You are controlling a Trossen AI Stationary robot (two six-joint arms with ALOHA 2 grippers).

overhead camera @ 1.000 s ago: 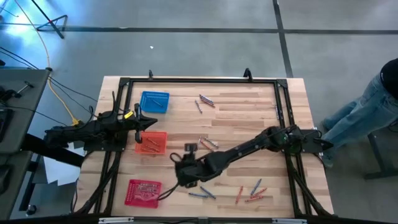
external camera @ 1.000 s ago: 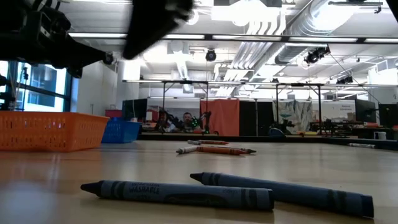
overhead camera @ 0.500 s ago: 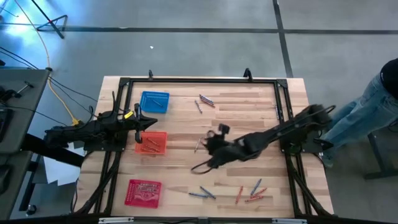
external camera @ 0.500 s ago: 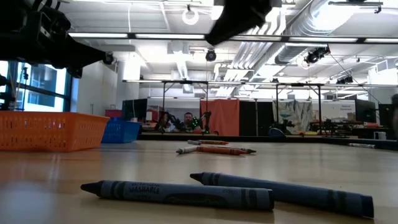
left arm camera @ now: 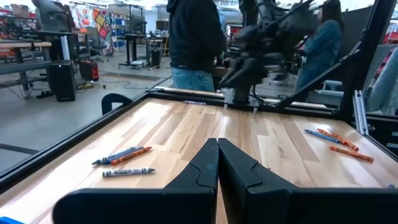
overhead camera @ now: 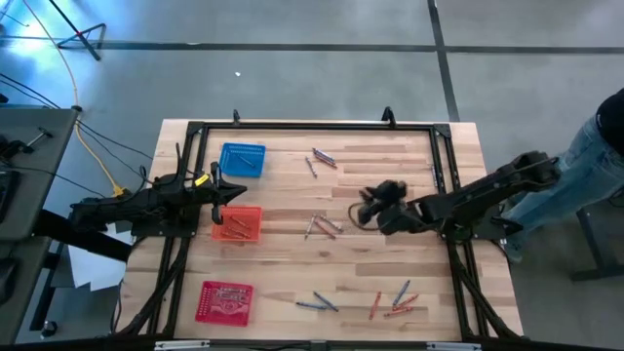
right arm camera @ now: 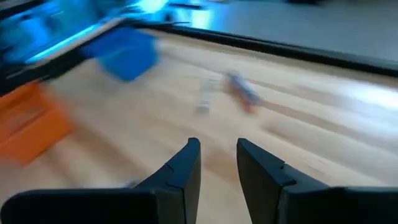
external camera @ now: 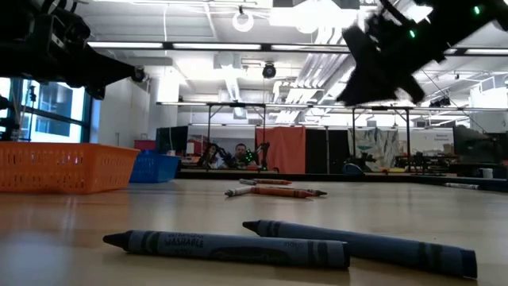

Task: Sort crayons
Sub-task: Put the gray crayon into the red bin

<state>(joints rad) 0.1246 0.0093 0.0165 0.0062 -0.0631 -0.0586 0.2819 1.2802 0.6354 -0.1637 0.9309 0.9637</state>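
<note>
Nearest me, 2 crayons (external camera: 230, 248) lie flat on the table (overhead camera: 283, 283), at about 6 o'clock. They look light, stiff and round, so I think they can roll; a pinch across the middle seems safest. More lie near the centre (overhead camera: 322, 226), at 5 o'clock (overhead camera: 392, 300) and at 12 o'clock (overhead camera: 319, 159). The right gripper (right arm camera: 217, 163) hangs above the centre-right, fingers spread, holding nothing. The left gripper (left arm camera: 218, 167) waits at 9 o'clock, pressed together.
</note>
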